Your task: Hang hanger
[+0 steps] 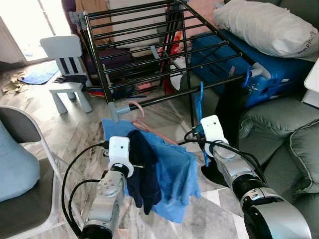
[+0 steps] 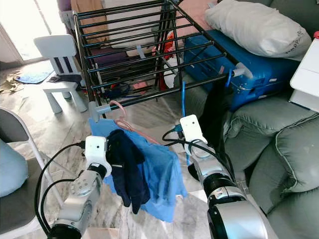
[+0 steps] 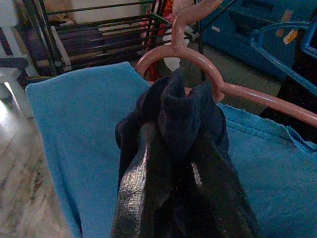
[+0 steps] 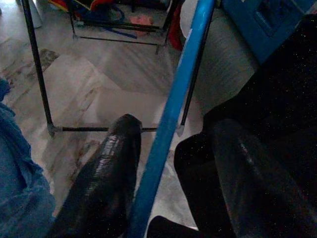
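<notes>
A black drying rack (image 1: 164,96) stands in front of me. My left gripper (image 3: 173,148) is shut on a navy cloth in front of the pink hanger (image 3: 198,59), just below and before the rack's front bar. A blue cloth (image 1: 174,169) hangs on this hanger, and the navy cloth (image 1: 144,169) drapes over the fingers. A blue hanger (image 1: 201,94) hooks over the front bar and carries a black garment (image 1: 227,114). My right gripper (image 4: 171,144) is open, and the blue hanger's bar (image 4: 168,114) runs between its fingers (image 4: 109,173).
A white child's chair (image 1: 67,64) stands at the far left. A blue suitcase (image 1: 259,64) with a white pillow (image 1: 269,25) sits behind the rack. The grey-green sofa (image 1: 279,134) is close on the right, a grey chair (image 1: 25,149) on the left.
</notes>
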Robot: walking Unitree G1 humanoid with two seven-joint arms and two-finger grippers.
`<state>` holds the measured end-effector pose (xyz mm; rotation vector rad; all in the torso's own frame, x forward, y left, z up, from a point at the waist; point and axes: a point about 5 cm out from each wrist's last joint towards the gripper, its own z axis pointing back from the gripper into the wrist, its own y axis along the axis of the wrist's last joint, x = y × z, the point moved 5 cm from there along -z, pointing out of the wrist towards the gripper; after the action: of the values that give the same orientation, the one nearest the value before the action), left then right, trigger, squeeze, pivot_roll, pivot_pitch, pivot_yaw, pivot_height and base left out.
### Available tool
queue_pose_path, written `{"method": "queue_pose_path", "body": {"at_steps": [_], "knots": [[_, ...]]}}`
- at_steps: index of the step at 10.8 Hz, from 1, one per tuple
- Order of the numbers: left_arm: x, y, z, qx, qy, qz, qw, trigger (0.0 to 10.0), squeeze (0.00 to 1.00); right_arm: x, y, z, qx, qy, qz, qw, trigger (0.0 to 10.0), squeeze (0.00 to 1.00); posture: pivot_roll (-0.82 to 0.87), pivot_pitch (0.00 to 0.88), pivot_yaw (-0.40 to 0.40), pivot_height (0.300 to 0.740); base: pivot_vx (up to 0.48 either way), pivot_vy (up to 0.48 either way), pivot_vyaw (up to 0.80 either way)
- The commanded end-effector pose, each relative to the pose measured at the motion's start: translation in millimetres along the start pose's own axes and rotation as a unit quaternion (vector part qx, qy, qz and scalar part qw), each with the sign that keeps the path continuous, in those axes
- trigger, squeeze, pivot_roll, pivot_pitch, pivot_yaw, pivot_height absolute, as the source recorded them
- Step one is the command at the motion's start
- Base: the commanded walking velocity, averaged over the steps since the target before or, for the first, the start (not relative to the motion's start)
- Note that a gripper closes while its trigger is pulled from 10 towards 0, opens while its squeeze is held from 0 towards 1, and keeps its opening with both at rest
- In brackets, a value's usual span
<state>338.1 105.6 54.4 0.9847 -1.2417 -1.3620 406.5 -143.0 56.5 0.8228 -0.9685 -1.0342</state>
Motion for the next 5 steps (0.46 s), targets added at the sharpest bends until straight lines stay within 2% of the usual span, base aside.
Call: {"method": "queue_pose_path", "body": {"at_steps": [1, 4, 5], "knots": [[-2.7, 5, -3.4, 0.006, 0.006, -0.002, 1.000, 10.0, 0.00, 0.6, 8, -1.8, 0.009, 0.001, 0.001, 1.000, 10.0, 1.00, -0.11, 0.000, 0.040, 0.740, 0.000, 0.000, 0.00], [-2.2, 8, -4.9, 0.009, 0.005, -0.002, 1.000, 10.0, 0.00, 17.2, 10, -0.5, 0.014, -0.031, 0.009, 0.999, 10.0, 1.00, -0.11, 0.000, 0.040, 0.740, 0.000, 0.000, 0.00], [-2.0, 7, -4.8, 0.008, 0.005, -0.002, 1.000, 10.0, 0.00, 21.0, 10, 0.2, 0.016, -0.033, 0.010, 0.999, 10.0, 0.09, -0.11, 0.000, 0.039, 0.740, 0.000, 0.000, 0.00]]}}
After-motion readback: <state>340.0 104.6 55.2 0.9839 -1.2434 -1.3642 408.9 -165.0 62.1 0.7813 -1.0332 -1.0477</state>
